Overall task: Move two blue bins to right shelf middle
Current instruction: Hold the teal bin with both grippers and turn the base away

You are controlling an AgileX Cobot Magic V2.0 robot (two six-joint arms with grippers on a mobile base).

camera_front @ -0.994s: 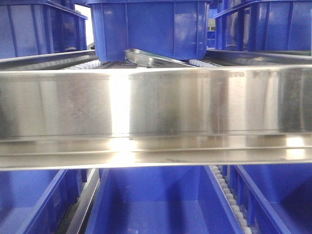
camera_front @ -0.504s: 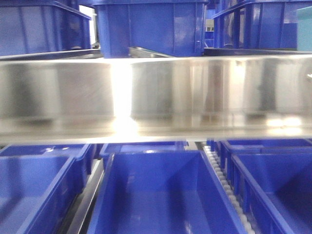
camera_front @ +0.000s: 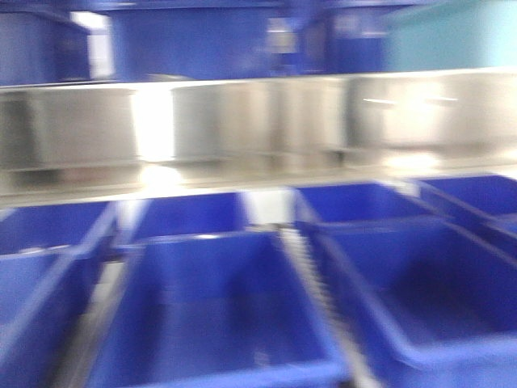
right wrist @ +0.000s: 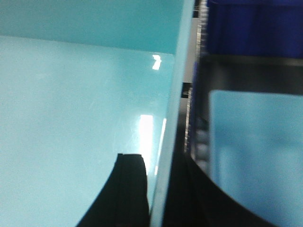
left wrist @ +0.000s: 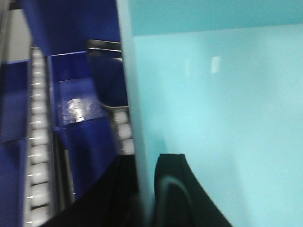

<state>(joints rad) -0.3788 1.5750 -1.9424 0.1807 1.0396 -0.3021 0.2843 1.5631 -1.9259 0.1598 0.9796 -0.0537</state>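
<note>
Steel rail [camera_front: 258,121] above blue bins [camera_front: 210,315], all blurred. Left gripper [left wrist: 144,163] and right gripper [right wrist: 158,163] each clamp the teal bin [left wrist: 213,94] rim (carry step, likely); next: align with right shelf middle.

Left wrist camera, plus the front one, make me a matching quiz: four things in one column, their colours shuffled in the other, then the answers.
Things:
1. gripped bin
2. rollers
3. shelf rail
4. left fingers

Colours:
A. white
B. black
C. turquoise
D. silver

Pairs: 1-C, 2-A, 3-D, 4-B
</note>
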